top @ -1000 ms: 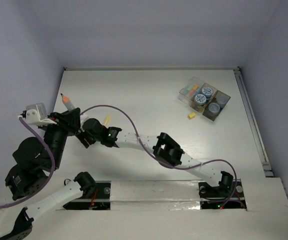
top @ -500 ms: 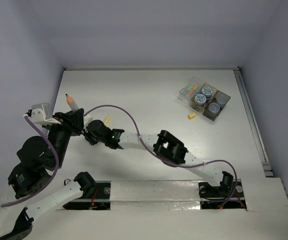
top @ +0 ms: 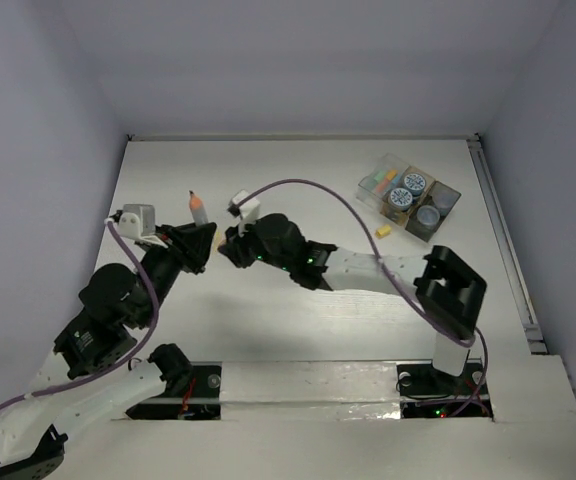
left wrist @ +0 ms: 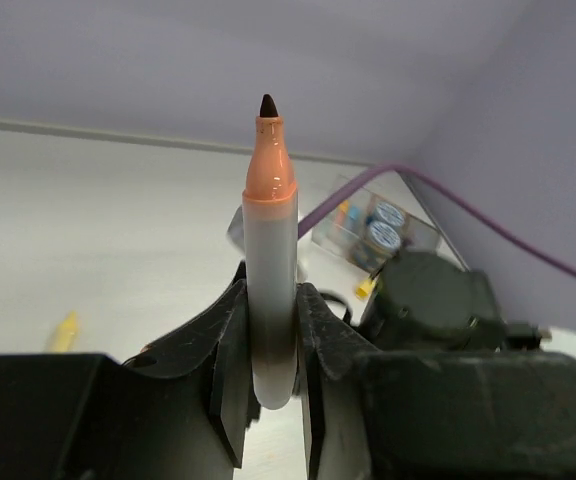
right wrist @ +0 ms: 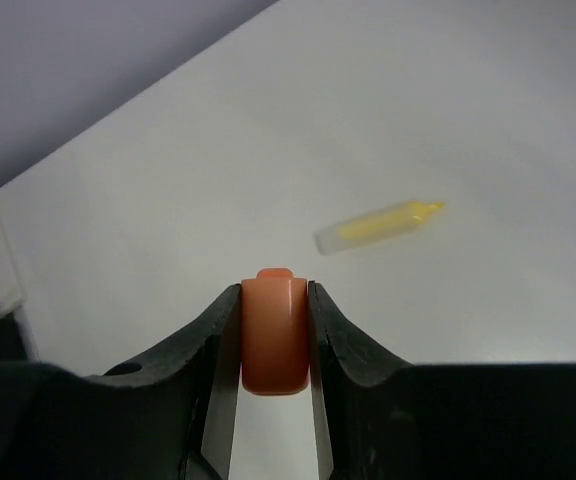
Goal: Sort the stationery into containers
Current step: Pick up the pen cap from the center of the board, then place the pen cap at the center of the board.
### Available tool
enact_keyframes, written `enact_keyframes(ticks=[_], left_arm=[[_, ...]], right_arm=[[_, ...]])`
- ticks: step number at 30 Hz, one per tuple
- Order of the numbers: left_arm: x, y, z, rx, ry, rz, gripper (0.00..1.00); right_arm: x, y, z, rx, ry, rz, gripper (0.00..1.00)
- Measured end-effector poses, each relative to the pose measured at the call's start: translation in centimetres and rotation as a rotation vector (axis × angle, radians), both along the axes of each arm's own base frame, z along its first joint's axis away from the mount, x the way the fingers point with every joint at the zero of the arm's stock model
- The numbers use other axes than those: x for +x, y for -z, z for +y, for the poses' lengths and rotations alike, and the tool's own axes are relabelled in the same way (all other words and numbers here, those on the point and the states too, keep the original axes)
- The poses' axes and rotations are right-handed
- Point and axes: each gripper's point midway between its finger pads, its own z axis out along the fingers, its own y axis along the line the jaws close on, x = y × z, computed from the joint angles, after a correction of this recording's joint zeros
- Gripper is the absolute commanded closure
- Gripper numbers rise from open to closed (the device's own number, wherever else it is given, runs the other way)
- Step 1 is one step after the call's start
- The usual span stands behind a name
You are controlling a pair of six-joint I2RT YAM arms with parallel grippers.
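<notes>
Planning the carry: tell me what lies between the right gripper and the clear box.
In the top view, a small yellow object lies on the table between the right gripper and the clear box, with the right arm and its purple cable reaching across that stretch.

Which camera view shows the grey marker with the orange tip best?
The left wrist view: the grey marker with the orange tip stands large, clamped in the left gripper. The top external view shows the marker small. The right wrist view shows a rounded orange piece in the right gripper, not the marker.
</notes>
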Motion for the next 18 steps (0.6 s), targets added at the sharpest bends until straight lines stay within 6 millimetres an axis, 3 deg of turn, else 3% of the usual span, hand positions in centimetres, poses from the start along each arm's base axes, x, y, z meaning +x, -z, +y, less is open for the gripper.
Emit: enact_keyframes(ticks=[1, 3, 6, 10, 14, 18], left_arm=[[0.0, 0.4, -0.9, 0.001, 0.038, -0.001, 1.00], [-0.2, 1.1, -2.8, 0.001, 0.119, -0.006, 1.00], [-0.6, 1.2, -5.5, -0.013, 0.240, -0.032, 1.00], [-1.1, 1.1, -8.3, -0.019, 0.366, -0.054, 1.00], [-0.6, 1.9, -10.1, 0.003, 0.413, -0.035, 1.00], [-0.1, 3.0, -10.7, 0.041, 0.414, -0.008, 1.00]], right_arm=[[0.4, -0.5, -1.6, 0.019, 0.023, -0.003, 0.93], [1.0, 0.4, -4.5, 0.011, 0.068, 0.009, 0.93], [1.6, 5.0, -8.2, -0.075, 0.126, 0.058, 0.93], [0.7, 11.8, -12.4, -0.249, 0.158, 0.141, 0.92], [0.7, 13.8, -13.7, -0.314, 0.176, 0.153, 0.89], [1.3, 14.1, -14.3, -0.326, 0.194, 0.149, 0.72]])
